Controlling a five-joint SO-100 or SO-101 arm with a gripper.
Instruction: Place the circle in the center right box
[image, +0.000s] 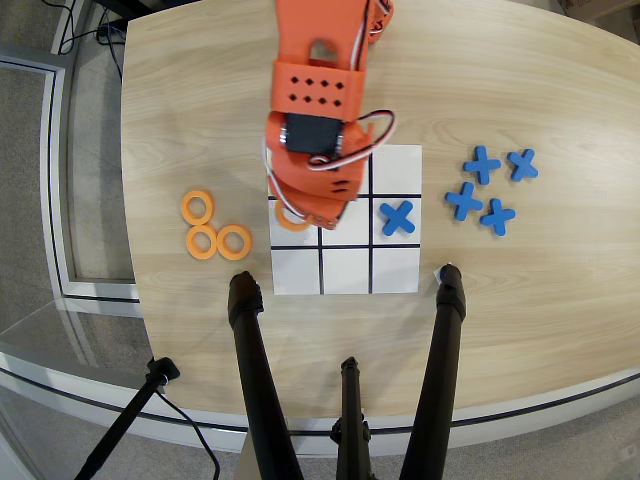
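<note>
Over board, middle-row cell at 9 o'clock: circle (291, 219), mostly hidden beneath gripper (303, 215).
Gripper: jaws pinching the circle's rim, as far as visible.
Center left box (293, 222): white, under circle.
Blue cross (397, 217): opposite end cell, 3 o'clock.
Spare rings (215, 228): three, off board at 9 o'clock.

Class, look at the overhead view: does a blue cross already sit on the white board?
Yes: one blue cross lies in the middle row's right-hand cell of the white board.
</note>
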